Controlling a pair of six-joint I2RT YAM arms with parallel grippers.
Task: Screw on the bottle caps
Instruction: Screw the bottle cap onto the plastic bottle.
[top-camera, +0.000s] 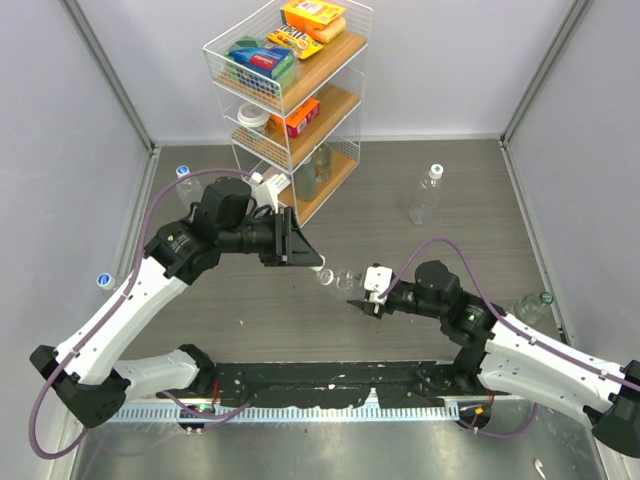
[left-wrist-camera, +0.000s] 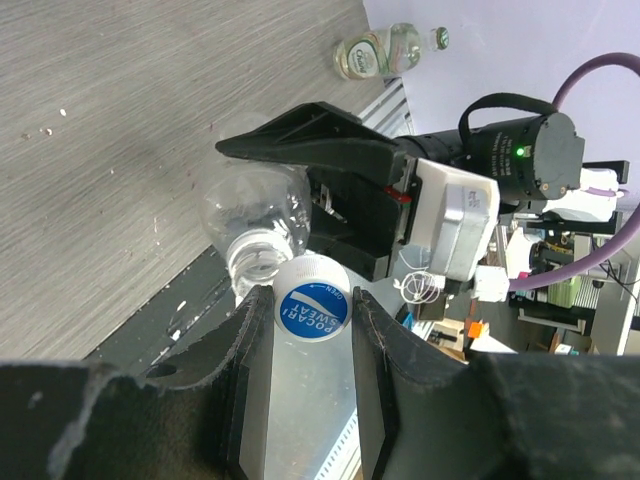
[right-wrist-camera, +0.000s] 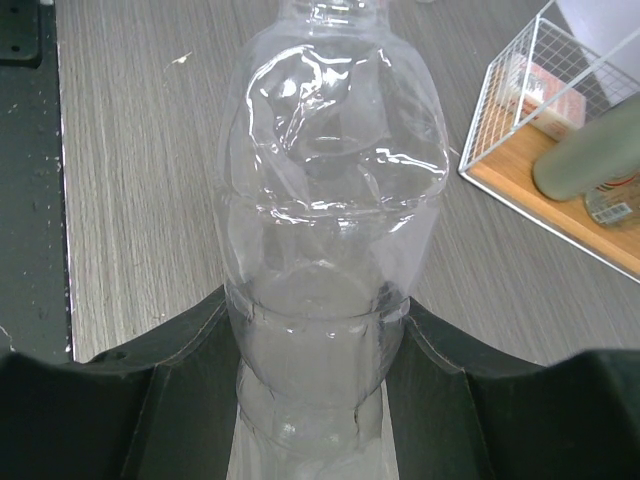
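Above the grey wood-grain table (top-camera: 250, 300), midway along its near edge, the right gripper (right-wrist-camera: 315, 340) is clamped on a ribbed clear-plastic bottle (right-wrist-camera: 330, 200), the left gripper (left-wrist-camera: 311, 318) pinching a round white blue-labelled cap (left-wrist-camera: 312, 303) at its neck; another clear bottle (top-camera: 426, 196) sits toward the far right corner.

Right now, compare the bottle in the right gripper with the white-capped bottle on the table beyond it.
The held bottle is clamped in the right gripper, off the table; the far bottle rests on the table, untouched. The held bottle's blue-topped cap is in the left gripper at its neck; the far bottle wears its white cap. Both are clear, colourless plastic.
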